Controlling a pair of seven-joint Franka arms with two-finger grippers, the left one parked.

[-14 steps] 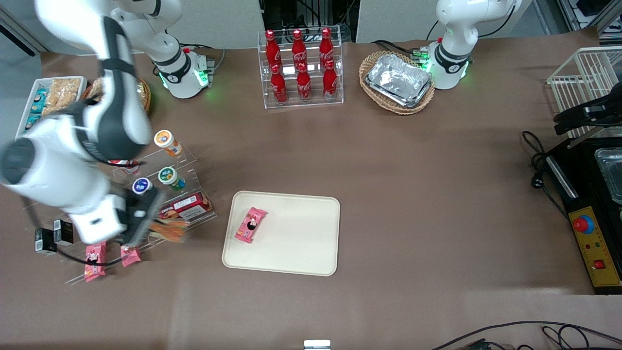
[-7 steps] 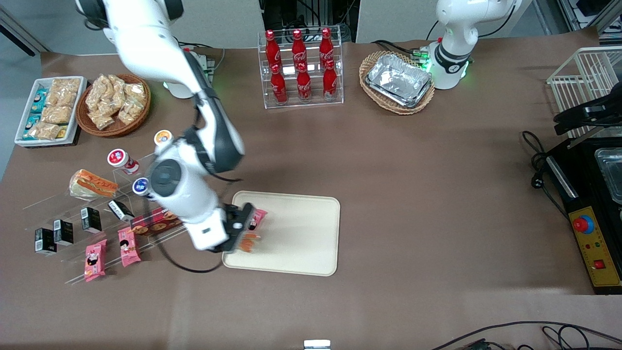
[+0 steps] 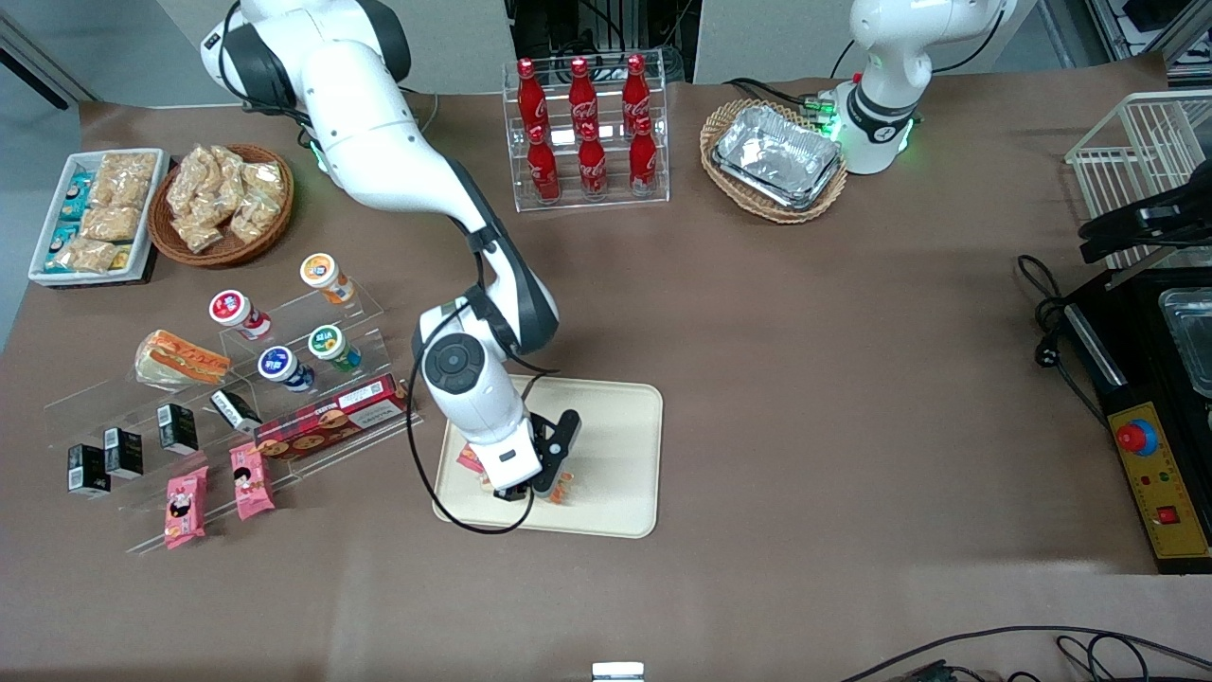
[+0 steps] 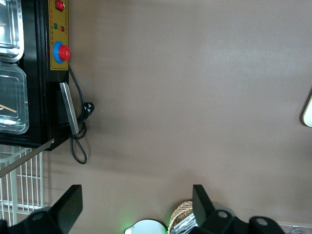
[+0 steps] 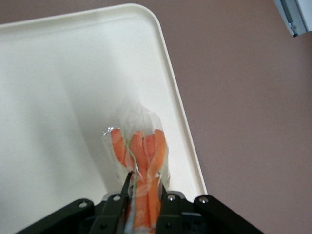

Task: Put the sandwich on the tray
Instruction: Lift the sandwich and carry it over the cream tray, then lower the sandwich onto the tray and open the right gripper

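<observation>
Bag of orange sticks (image 5: 141, 161) being held tight in hand (image 3: 544, 485), low over tray (image 3: 615, 445) near its front rim. Step: putting down. Next, prob.: bag being lowered flat, hand being opened, lifted away.

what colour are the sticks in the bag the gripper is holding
Orange-red sticks in the bag, held by the gripper; right wrist view.

Tray (image 3: 615, 455): gripper (image 3: 547, 485) holding the bag of orange sticks (image 5: 141, 161) over its near rim. Pink snack packet (image 3: 467, 461) lying just beside, under the wrist. Bare tray surface stretching toward the parked arm's end; open tabletop (image 3: 833, 398) continuing past it.
</observation>
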